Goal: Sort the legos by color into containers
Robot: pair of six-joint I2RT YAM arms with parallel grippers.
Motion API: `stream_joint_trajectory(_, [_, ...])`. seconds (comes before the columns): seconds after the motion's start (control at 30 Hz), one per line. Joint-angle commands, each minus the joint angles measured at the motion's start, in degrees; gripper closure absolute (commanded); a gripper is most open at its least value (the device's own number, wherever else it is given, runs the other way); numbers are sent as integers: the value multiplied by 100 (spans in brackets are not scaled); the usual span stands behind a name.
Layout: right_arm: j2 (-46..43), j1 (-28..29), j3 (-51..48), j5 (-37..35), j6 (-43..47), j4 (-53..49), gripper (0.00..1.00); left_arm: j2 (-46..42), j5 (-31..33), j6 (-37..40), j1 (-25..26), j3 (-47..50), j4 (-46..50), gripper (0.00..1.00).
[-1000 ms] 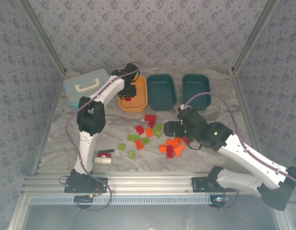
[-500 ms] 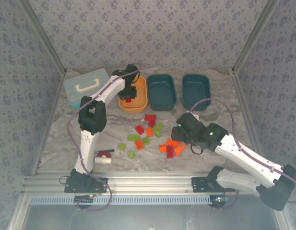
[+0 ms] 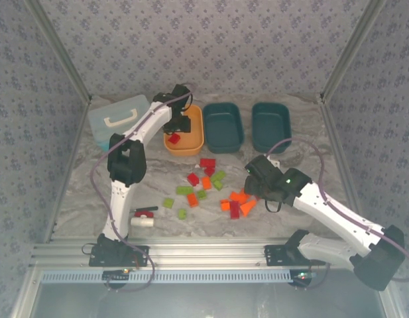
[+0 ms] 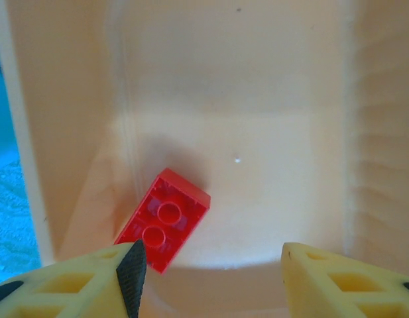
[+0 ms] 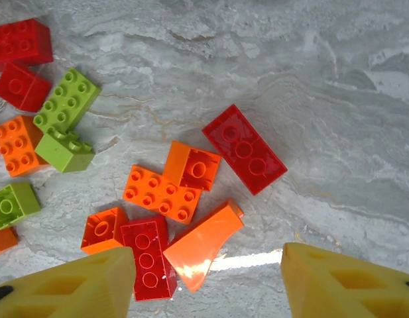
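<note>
My left gripper (image 3: 178,127) hangs open over the orange container (image 3: 194,142). A red lego (image 4: 163,218) lies free inside it, underside up, just off my left fingertip (image 4: 131,271); the top view shows that lego (image 3: 173,138) in the tub. Both teal containers (image 3: 223,127) (image 3: 270,126) hold nothing. My right gripper (image 5: 205,262) is open low over a cluster of legos: an orange sloped piece (image 5: 204,245), a red brick (image 5: 148,258), an orange plate (image 5: 161,193) and a longer red brick (image 5: 244,149). Lime green legos (image 5: 65,99) lie further left.
A light blue case (image 3: 118,119) with a white handle sits at the back left. A red-handled tool with a white cylinder (image 3: 143,218) lies near the left arm's base. More legos (image 3: 201,179) are scattered mid-table. An aluminium rail (image 3: 204,255) runs along the near edge.
My left gripper has opened and the red lego has dropped from it into the orange container. My right gripper has shifted right over the orange and red cluster, its jaws narrowing.
</note>
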State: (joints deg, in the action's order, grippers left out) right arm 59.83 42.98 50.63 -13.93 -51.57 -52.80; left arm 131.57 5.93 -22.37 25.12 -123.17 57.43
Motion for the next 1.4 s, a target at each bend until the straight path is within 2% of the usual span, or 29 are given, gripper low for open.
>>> stream_joint_trajectory(0.0, [-49,-3,-349,119,-748,-303,46,-955,-258,-195,81,33,73,41])
stream_joint_trajectory(0.13, [-159,-4,-1174,731,-1333,697,46,-2306,-436,-406,421,1459,-758,40])
stream_joint_trajectory(0.23, [4,-18,-1477,806,-1671,1267,45,-3438,-372,-600,751,2821,-1429,37])
stream_joint_trajectory(0.4, [256,-164,-1658,827,-1755,1810,36,-5545,-490,-1207,1038,5197,-2518,31])
stream_joint_trajectory(0.57, [567,-423,-1847,1177,-1777,2339,41,-6972,-386,-1537,1274,6405,-2562,31])
stream_joint_trajectory(0.8, [787,-474,-1889,1244,-1825,2529,56,-8311,-290,-1786,1402,7093,-2329,31])
stream_joint_trajectory(1.07, [995,-465,-2030,1287,-2001,2609,61,-8602,-255,-1821,1409,7228,-2094,32])
stream_joint_trajectory(1.2, [977,-453,-2041,1236,-2023,2573,69,-8618,-258,-1832,1415,7261,-2104,32])
stream_joint_trajectory(1.37, [650,-132,-1596,605,-1941,1875,80,-8624,-259,-1830,1441,7331,-2105,33])
